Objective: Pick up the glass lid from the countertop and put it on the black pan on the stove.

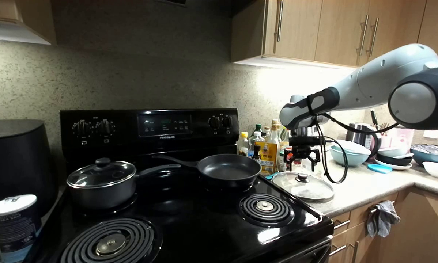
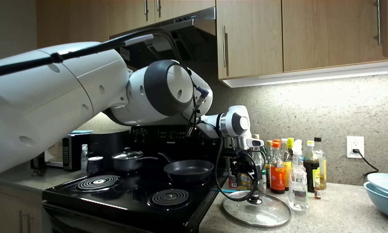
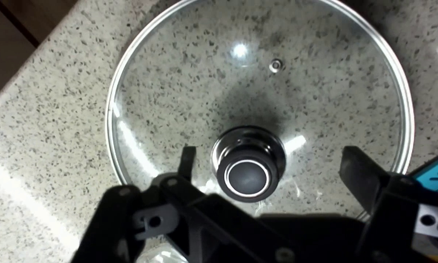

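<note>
The glass lid (image 3: 189, 91) lies flat on the countertop (image 3: 58, 120), dark knob (image 3: 247, 177) upward. It rests just beside the stove (image 1: 193, 230), close to its edge, as both exterior views show. Above the lid hangs my gripper (image 1: 302, 168), pointing down. In the wrist view its fingers (image 3: 361, 171) stand wide apart, with the knob seen between them, nearer the finger on that view's left; neither appears to touch it. The black pan (image 1: 228, 168) sits on a back burner with its handle toward the grey pot, and its inside looks bare.
Several sauce bottles (image 1: 268, 153) crowd behind the lid, and a clear spray bottle (image 2: 298, 191) stands near its rim. The lidded grey pot (image 1: 102, 190) occupies another back burner. Pale blue bowls (image 1: 350, 155) are farther along the counter. A loose cable (image 1: 345, 171) loops beside the gripper.
</note>
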`<act>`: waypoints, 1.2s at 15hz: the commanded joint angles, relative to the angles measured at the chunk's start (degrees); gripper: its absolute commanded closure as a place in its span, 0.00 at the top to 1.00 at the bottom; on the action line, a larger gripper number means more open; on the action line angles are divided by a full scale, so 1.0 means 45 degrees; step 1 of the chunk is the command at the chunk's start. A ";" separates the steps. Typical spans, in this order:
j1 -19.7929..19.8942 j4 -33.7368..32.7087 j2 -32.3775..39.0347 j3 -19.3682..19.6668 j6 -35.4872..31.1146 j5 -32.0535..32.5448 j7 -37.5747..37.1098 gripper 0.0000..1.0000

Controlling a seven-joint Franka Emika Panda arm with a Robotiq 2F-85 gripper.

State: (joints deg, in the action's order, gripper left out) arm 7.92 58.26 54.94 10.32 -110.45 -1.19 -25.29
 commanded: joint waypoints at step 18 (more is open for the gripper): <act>0.0939 -0.1894 0.1466 -0.0458 0.0665 -0.0276 0.0660 1.00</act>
State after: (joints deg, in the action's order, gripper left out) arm 11.13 52.45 60.06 8.68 -108.62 -2.13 -24.00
